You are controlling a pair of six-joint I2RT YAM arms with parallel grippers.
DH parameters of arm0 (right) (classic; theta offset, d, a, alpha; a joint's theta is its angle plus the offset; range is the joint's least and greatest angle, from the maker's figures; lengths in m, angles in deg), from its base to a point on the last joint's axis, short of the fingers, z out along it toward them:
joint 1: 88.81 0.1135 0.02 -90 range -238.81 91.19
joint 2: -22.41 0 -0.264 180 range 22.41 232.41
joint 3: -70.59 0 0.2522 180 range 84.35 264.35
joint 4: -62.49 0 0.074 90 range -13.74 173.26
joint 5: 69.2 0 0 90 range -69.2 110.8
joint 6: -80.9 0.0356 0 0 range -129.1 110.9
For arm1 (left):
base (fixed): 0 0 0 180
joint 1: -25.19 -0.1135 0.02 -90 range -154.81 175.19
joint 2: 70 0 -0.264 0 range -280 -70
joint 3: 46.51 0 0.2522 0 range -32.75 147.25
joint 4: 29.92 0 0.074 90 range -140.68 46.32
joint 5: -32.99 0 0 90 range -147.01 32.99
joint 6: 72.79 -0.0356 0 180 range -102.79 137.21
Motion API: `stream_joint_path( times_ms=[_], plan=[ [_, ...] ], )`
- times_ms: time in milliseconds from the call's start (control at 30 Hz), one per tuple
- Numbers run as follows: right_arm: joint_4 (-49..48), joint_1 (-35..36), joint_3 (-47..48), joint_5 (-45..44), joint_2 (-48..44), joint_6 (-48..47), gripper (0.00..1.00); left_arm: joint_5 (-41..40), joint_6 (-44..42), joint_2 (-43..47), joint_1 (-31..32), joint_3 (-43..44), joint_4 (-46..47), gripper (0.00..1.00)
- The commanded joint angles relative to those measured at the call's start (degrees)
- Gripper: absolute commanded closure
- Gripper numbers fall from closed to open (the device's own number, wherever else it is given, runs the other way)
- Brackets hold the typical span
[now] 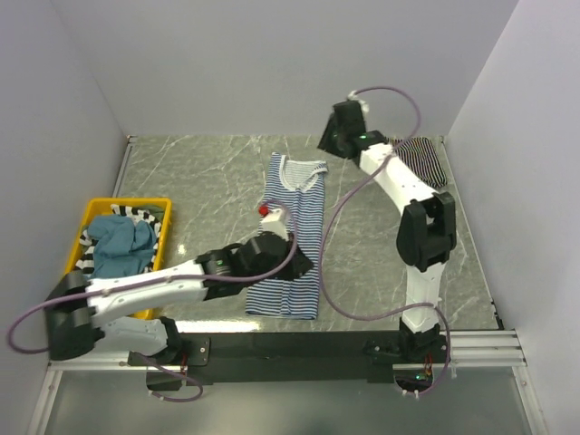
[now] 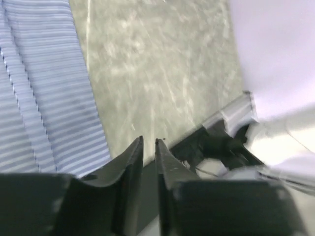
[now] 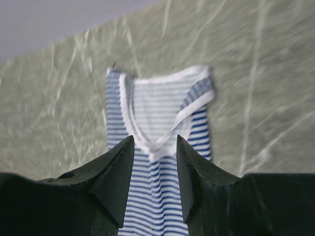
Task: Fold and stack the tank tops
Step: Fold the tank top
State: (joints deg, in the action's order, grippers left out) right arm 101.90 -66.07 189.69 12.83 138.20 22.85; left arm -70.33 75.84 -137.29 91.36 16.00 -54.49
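A blue-and-white tank top (image 1: 290,245) with white trim lies on the table, folded lengthwise into a narrow strip with its neckline at the far end. My left gripper (image 1: 303,264) hovers at the strip's lower right edge. In the left wrist view it (image 2: 148,141) is shut and empty, with the striped fabric (image 2: 44,98) to its left. My right gripper (image 1: 332,141) is open and raised by the far right of the neckline. The right wrist view shows the neckline (image 3: 162,108) beyond its open gripper (image 3: 155,140). A black-and-white tank top (image 1: 424,158) lies at the back right, partly under the right arm.
A yellow basket (image 1: 91,207) at the left holds more clothes, a teal one (image 1: 122,243) and a black-and-white striped one (image 1: 138,214). White walls close in the table on three sides. The black mounting rail (image 1: 299,344) runs along the near edge.
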Motion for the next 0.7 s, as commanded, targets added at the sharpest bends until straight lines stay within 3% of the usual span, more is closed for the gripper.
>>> stream_joint_path(
  times_ms=[0, 267, 400, 667],
  plan=[
    [-2.4, -5.1, -2.0, 4.8, 0.1, 2.8, 0.53, 3.4, -3.7, -8.2, -1.8, 1.0, 5.1, 0.82],
    [-7.6, -9.6, 0.9, 17.4, 9.9, 7.1, 0.54, 3.5, -3.6, -25.4, -3.2, 3.3, 8.0, 0.96],
    [-8.9, -9.9, 1.5, 18.3, 12.8, 8.8, 0.53, 6.2, -3.2, -28.9, -3.1, 2.3, 9.3, 0.97],
    [-13.9, -9.8, -2.8, 18.3, 14.6, 14.3, 0.52, 7.9, 0.8, -29.8, -3.2, -1.8, 2.9, 0.99]
  ],
)
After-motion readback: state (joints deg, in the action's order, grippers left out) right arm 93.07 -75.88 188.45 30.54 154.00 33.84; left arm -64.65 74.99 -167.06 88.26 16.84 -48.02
